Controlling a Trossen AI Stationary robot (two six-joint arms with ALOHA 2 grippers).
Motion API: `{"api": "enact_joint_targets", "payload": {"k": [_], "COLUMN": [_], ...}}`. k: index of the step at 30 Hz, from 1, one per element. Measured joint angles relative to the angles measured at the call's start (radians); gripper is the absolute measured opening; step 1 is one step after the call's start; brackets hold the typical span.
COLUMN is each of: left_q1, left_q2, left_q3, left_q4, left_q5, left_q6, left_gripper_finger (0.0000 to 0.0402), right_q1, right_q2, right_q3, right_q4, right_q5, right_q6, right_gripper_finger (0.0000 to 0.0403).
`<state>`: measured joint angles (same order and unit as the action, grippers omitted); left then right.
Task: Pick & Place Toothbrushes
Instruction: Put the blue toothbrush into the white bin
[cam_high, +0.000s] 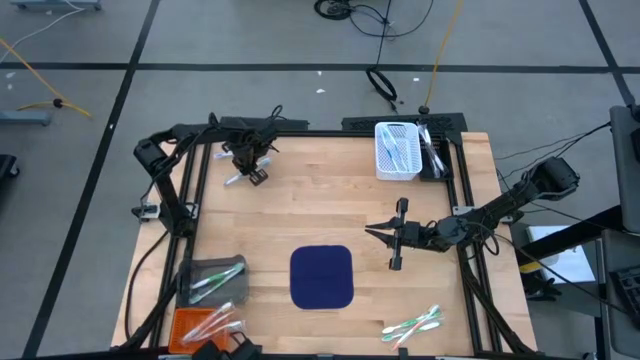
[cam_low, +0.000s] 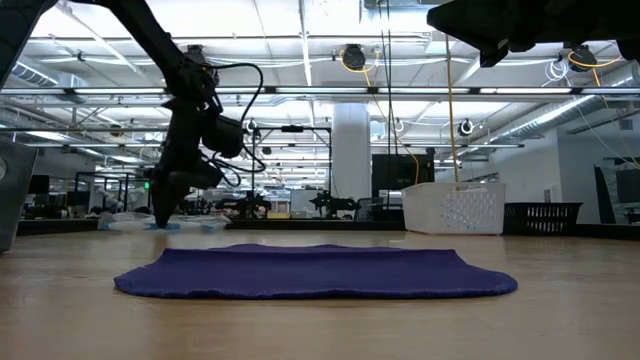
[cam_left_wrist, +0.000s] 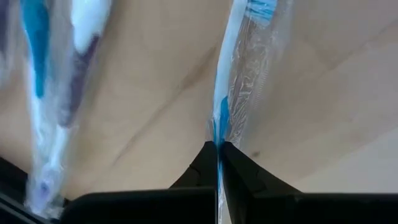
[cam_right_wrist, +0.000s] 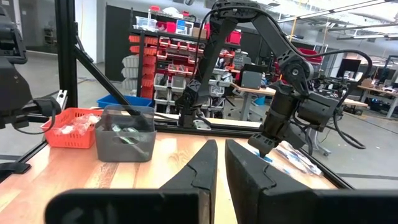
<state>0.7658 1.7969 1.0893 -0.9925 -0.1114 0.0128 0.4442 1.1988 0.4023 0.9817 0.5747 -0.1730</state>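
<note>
1. Blue-and-white toothbrush in a clear crinkly wrapper, lying on the bench near its far left corner, pinched near the middle.
2. At least two more wrapped toothbrushes just beside it, loose on the wood.
3. Left gripper down at that corner, fingers closed tight on the first brush, so tight that no gap shows.
4. Probably very light, thin and stiff. Wrapper looks smooth and slippery, so could slide or twist out of a pinch.
5. Best hold, as a guess: middle of the handle, across the thin side, so the brush hangs level. Held near one end, might tip down when lifted.
6. More brushes elsewhere: a small pile near the front right corner, some in the grey bin and the orange bin by the front left corner, some in the white basket at the far right corner.
7. Navy mat flat near the front middle, nothing on it.
8. Right gripper waiting above the right side of the bench, fingers almost shut, only a thin gap, holding nothing.
</note>
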Motion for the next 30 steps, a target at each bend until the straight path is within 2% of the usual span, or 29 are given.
{"api": "enact_joint_targets", "payload": {"k": [6, 15, 21, 26, 30], "left_q1": [-0.01, -0.055, -0.16, -0.292, -0.407], "left_q2": [-0.048, -0.254, -0.39, -0.455, -0.457], "left_q3": [0.0, 0.001, 0.001, 0.001, 0.001], "left_q4": [0.001, 0.002, 0.05, 0.222, 0.377], "left_q5": [0.0, 0.076, 0.129, 0.173, 0.174], "left_q6": [-0.003, -0.023, -0.066, -0.111, -0.144], "left_gripper_finger": [0.0, 0.0, 0.0, 0.0, 0.0], "right_q1": [0.0, -0.001, -0.018, -0.058, -0.093], "right_q2": [0.0, 0.0, 0.0, 0.0, 0.0], "right_q3": [0.0, 0.0, 0.0, 0.0, 0.0], "right_q4": [0.0, 0.0, 0.0, 0.0, 0.001], "right_q5": [0.0, 0.0, 0.0, -0.005, -0.078], "right_q6": [0.0, 0.0, 0.016, 0.057, 0.064], "right_gripper_finger": [0.0021, 0.002, 0.002, 0.002, 0.002]}}
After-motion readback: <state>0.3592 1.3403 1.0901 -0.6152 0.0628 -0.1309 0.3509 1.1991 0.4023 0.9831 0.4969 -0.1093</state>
